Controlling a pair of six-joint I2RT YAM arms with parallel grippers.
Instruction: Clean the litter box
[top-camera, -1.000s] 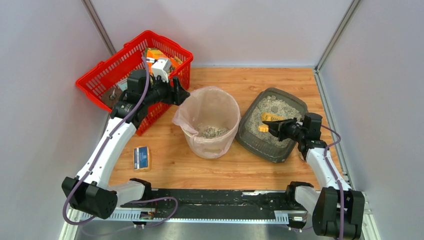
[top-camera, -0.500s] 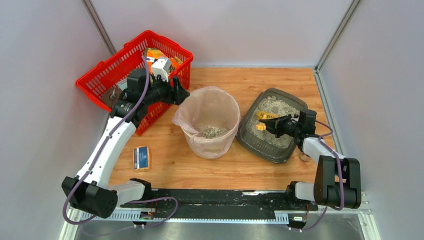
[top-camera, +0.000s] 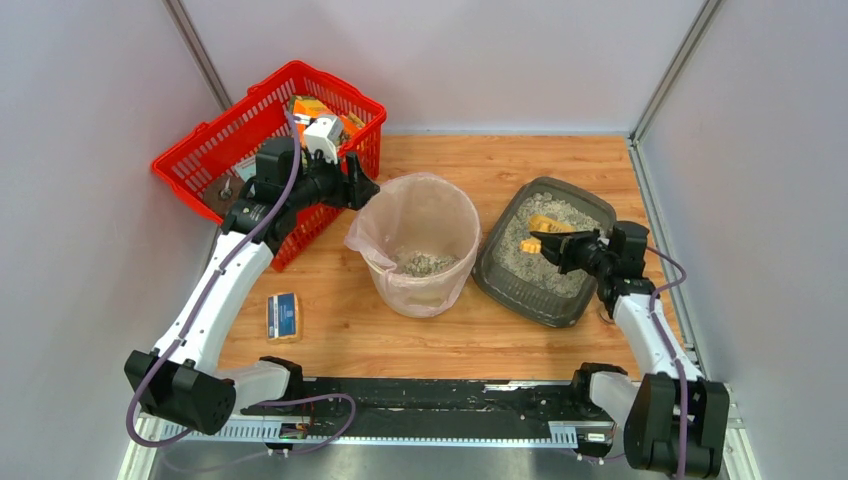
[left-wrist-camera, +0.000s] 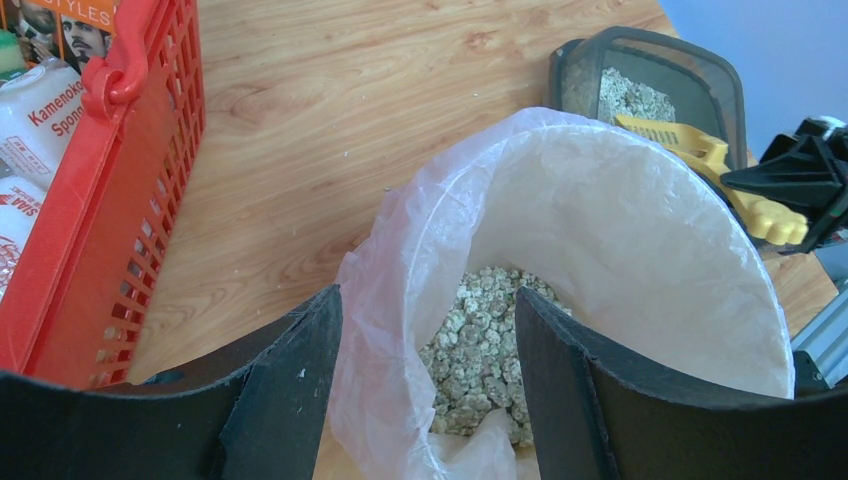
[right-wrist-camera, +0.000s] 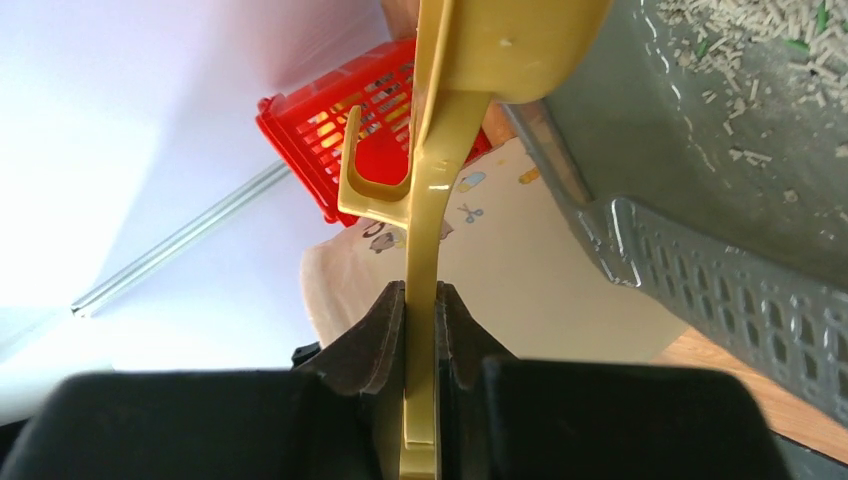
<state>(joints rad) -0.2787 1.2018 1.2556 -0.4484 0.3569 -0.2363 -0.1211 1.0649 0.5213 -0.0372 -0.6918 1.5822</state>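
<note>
Right gripper (right-wrist-camera: 420, 310): jaws clamped on the flat handle of a yellow plastic litter scoop (right-wrist-camera: 432, 170). The scoop's head reaches forward over the shallow dark grey rounded plastic litter box (top-camera: 515, 293), which lies directly under and ahead of these jaws at the right side of the wooden table (top-camera: 480, 170). It holds pale gravelly litter.

Left gripper (left-wrist-camera: 428, 310): jaws apart, holding nothing, straddling the near rim of the round beige bin with clear bag liner (left-wrist-camera: 640, 250). Pale litter pellets (left-wrist-camera: 480, 340) lie in its bottom. The litter box sits beyond the bin, just beside it, well apart from these jaws.

Red mesh plastic shopping basket (left-wrist-camera: 130, 200): left of the bin. Contents include a white packet (left-wrist-camera: 35, 110) reading "Kamenoko Spon…", cut off, and a printed pack (left-wrist-camera: 60, 20) showing "STYLES".

Small blue packet (top-camera: 284, 315): flat on the table near the left arm; its label is too small to read.
</note>
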